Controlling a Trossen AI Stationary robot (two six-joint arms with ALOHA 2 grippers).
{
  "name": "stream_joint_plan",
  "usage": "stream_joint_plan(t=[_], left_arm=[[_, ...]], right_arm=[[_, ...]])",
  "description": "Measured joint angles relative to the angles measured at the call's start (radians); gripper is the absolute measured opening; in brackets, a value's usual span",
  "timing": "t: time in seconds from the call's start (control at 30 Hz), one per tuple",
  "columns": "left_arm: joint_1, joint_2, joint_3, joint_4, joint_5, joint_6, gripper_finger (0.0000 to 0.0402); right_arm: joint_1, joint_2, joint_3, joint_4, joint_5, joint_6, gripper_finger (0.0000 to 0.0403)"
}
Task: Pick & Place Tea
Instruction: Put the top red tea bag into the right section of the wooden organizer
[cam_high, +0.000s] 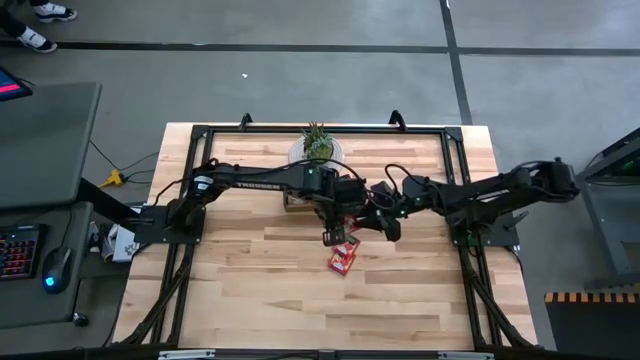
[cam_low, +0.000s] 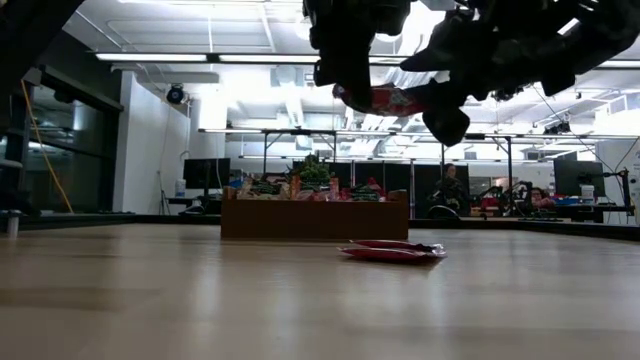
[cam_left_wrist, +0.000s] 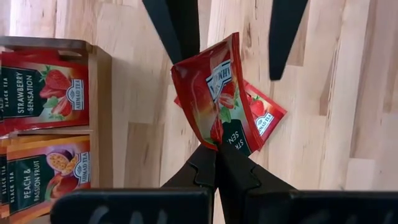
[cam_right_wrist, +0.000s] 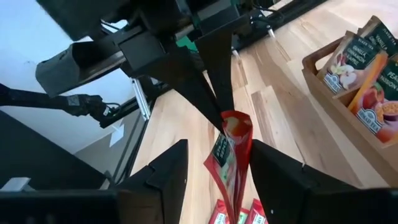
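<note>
Your left gripper (cam_left_wrist: 216, 155) is over the middle of the table (cam_high: 250, 290), fingers pinched together on a red strawberry sachet (cam_left_wrist: 214, 93). The sachet is held by one short end, its long axis running straight away from the fingertips, and it bows a little along its length. From table height it hangs in the air (cam_low: 385, 99), roughly level, well above the wood.

Your right gripper (cam_right_wrist: 217, 168) faces it from the other side, and its fingers (cam_right_wrist: 168, 168) stand apart, one on each side of the sachet's free end. You can see a gap on one side, so no clamp there.

Below the held one, more red sachets (cam_high: 343, 260) lie flat on the table just toward the near edge from the grippers; the low view shows them (cam_low: 392, 251) as a thin pile.

The wooden tray (cam_low: 315, 218) stands toward the far edge with sachets upright inside, a green plant (cam_high: 317, 141) behind it.
</note>
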Motion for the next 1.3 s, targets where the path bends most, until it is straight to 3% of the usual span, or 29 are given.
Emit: stream_joint_plan(t=[0.4, 0.77, 1.03, 1.3], left_arm=[[0.000, 0.000, 0.000, 0.032, 0.002, 0.000, 0.0000], [0.000, 0.000, 0.000, 0.014, 0.000, 0.000, 0.0000], [0.000, 0.000, 0.000, 0.013, 0.005, -0.008, 0.0005], [0.002, -0.057, 0.000, -0.064, -0.140, -0.041, 0.0046]], right_arm=[[0.000, 0.080, 0.071, -0.016, -0.005, -0.027, 0.0138], [0.000, 0.077, 0.072, -0.042, -0.009, -0.042, 0.0012], [0.000, 0.068, 0.072, -0.048, 0.006, -0.044, 0.0007], [0.001, -0.056, 0.072, -0.202, 0.109, -0.103, 0.0005]])
